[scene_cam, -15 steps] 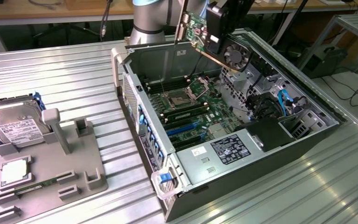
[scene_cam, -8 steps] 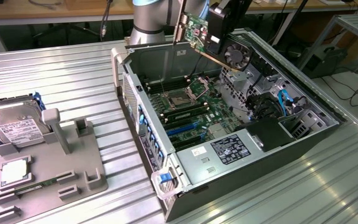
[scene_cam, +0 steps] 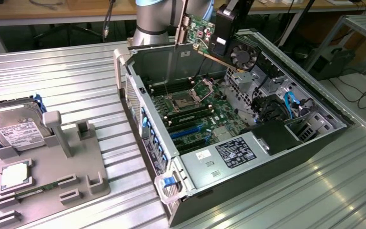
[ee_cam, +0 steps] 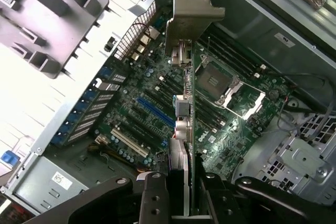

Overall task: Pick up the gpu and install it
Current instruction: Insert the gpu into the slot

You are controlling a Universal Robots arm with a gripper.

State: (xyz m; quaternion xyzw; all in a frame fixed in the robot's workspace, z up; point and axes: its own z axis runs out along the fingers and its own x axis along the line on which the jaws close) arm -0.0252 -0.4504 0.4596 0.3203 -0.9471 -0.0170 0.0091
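Observation:
The gpu (scene_cam: 197, 29), a green circuit board with a pale metal bracket on one end, hangs in the air over the far end of the open computer case (scene_cam: 138, 102). My gripper (scene_cam: 220, 42) is shut on it from above. In the wrist view the gpu (ee_cam: 190, 103) is seen edge-on, its bracket pointing away, and my gripper (ee_cam: 181, 203) clamps its near edge between dark fingers (ee_cam: 153, 199). Below it lies the motherboard (ee_cam: 220, 129) with its blue slot (ee_cam: 155, 111) and the open processor socket (ee_cam: 215, 80). The card is well above the board and touches nothing.
A grey fixture tray (scene_cam: 84, 176) at the exterior view's left holds a silver hard drive (scene_cam: 15, 129), a processor (scene_cam: 15, 174) and a memory stick (scene_cam: 34, 192). Inside the case are a black fan (scene_cam: 243, 55), blue cables (scene_cam: 291, 102) and a black shroud (scene_cam: 277, 136). The case walls stand up all around.

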